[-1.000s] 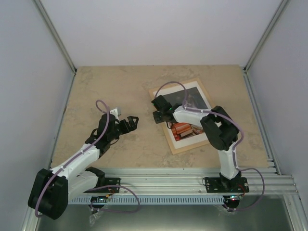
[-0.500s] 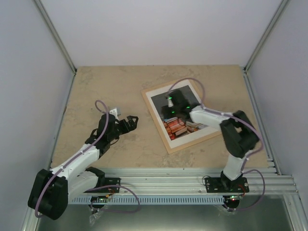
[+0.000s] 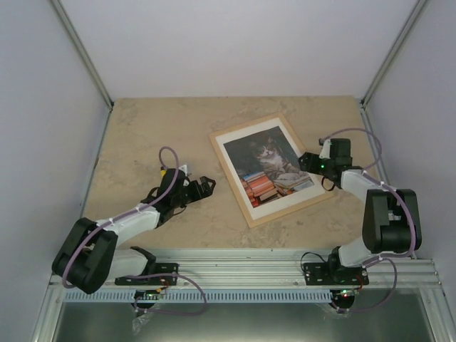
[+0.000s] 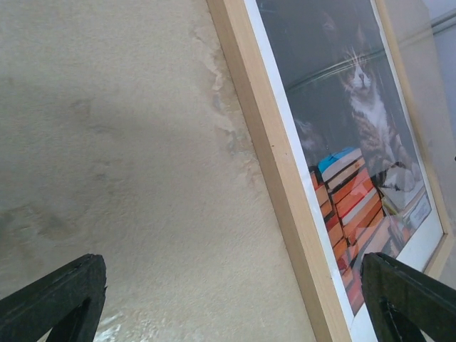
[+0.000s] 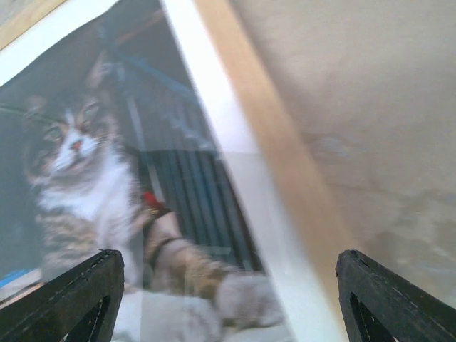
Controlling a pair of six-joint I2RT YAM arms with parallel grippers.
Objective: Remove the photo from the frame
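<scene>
A flat sandy-beige table (image 3: 142, 128) that looks like stone sits between plain pale grey walls (image 3: 228, 43). On its right half lies a big picture frame (image 4: 278, 171) of thin pale wood, flat and a bit crooked. The colour photo (image 3: 269, 167) of a stripy cat by orange-red books, with a thin white edge, is inside the frame. The left gripper (image 4: 229, 285) is near the frame's left side, jaws spread wide. The right gripper (image 5: 228, 292) is over the right side, jaws spread, holding nothing.
</scene>
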